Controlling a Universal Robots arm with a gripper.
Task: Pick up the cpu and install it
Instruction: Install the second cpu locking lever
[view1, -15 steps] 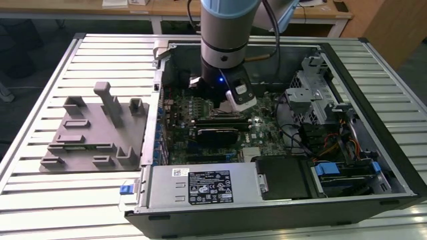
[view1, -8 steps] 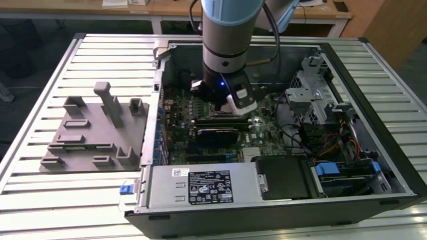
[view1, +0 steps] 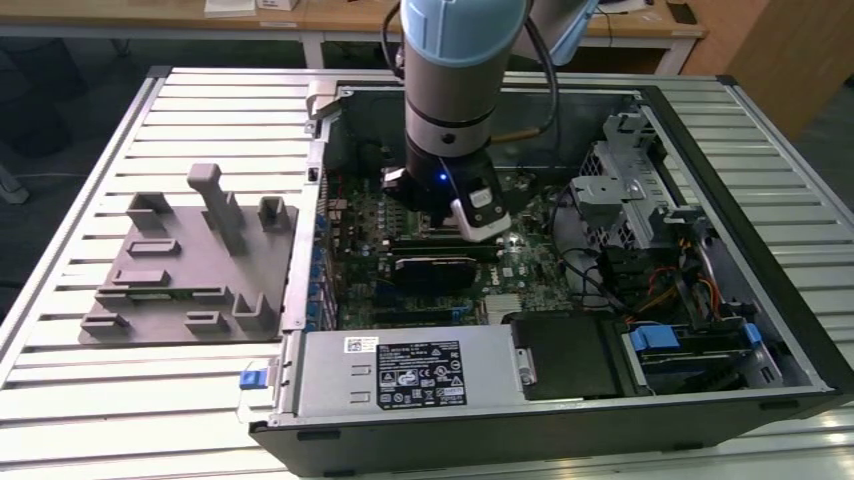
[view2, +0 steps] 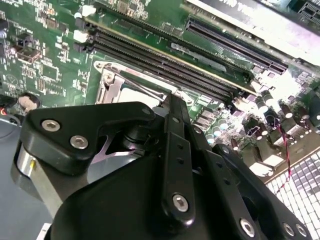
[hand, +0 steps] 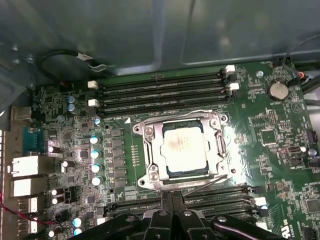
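Note:
The cpu (hand: 185, 148), a silver-white square with a thin border, lies flat inside the metal-framed socket (hand: 150, 172) on the green motherboard (hand: 280, 135) in the first wrist view. My gripper (hand: 171, 200) hovers just off one side of the socket, over the memory slots (hand: 220, 197). Its two black fingers are pressed together with nothing between them. In the second wrist view the gripper (view2: 172, 102) points down beside the socket frame (view2: 112, 80). In the exterior view the arm (view1: 454, 100) reaches straight down into the open computer case (view1: 787, 340).
A grey moulded fixture (view1: 174, 260) lies on the slatted table at the exterior view's left. Inside the case are a power supply box (view1: 400, 370), drive cages (view1: 627, 170) with cables, and more memory slots (hand: 160, 92) beyond the socket.

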